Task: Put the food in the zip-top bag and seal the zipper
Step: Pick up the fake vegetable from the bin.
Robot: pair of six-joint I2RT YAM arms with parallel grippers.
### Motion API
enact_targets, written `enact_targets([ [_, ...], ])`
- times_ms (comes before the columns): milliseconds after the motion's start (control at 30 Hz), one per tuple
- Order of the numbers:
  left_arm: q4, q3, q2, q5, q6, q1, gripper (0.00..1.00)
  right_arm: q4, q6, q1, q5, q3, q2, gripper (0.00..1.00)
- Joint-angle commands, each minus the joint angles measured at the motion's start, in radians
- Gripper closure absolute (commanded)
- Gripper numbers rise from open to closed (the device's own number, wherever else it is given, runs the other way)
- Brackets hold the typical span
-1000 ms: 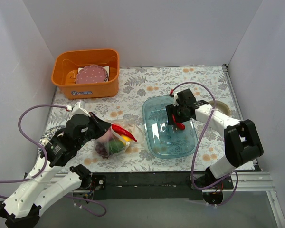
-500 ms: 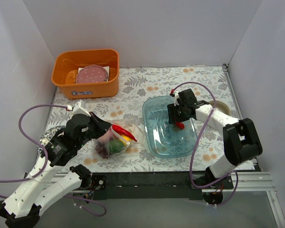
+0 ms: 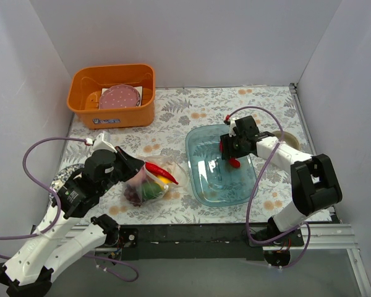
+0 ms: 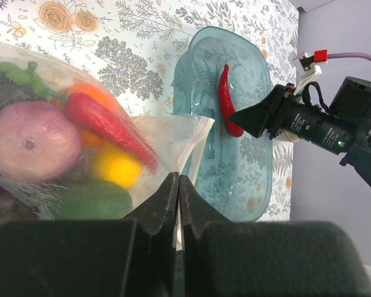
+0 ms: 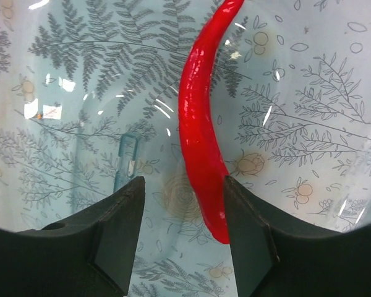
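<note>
The clear zip-top bag [image 3: 149, 184] lies on the table left of the tray and holds a red chili [image 4: 108, 127], a yellow lemon [image 4: 114, 167], a green fruit [image 4: 89, 199], an orange piece [image 4: 89, 93] and a purple round piece [image 4: 25, 142]. My left gripper [image 3: 135, 167] is shut on the bag's mouth edge [image 4: 179, 133]. A second long red chili [image 5: 201, 124] lies in the translucent blue tray [image 3: 201, 185]. My right gripper [image 5: 182, 180] hovers open just above it, the chili's tip close to the right finger.
An orange bin [image 3: 111, 111] with a pink dotted plate [image 3: 119, 97] stands at the back left. A round beige object [image 3: 287, 137] sits right of the tray. White walls enclose the table on three sides.
My right gripper has shifted slightly toward the back over the tray, and the chili stays on the tray floor. The left arm and the bag have not moved.
</note>
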Motion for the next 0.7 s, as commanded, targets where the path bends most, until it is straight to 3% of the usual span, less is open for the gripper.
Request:
enact_targets([
  [0, 0.017, -0.006, -0.021, -0.014, -0.006, -0.002, 0.99, 0.028, -0.019, -0.007, -0.01, -0.011, 0.038, 0.41],
  [233, 0.025, -0.01, -0.015, -0.008, -0.003, -0.002, 0.99, 0.035, -0.019, -0.007, -0.042, -0.047, 0.024, 0.53],
  [400, 0.031, -0.013, -0.01, -0.005, -0.001, -0.002, 0.99, 0.026, -0.027, -0.007, -0.056, -0.06, 0.02, 0.53],
  [667, 0.03, -0.015, -0.015, -0.005, -0.004, -0.002, 0.99, 0.026, -0.021, -0.008, -0.125, -0.069, -0.011, 0.78],
])
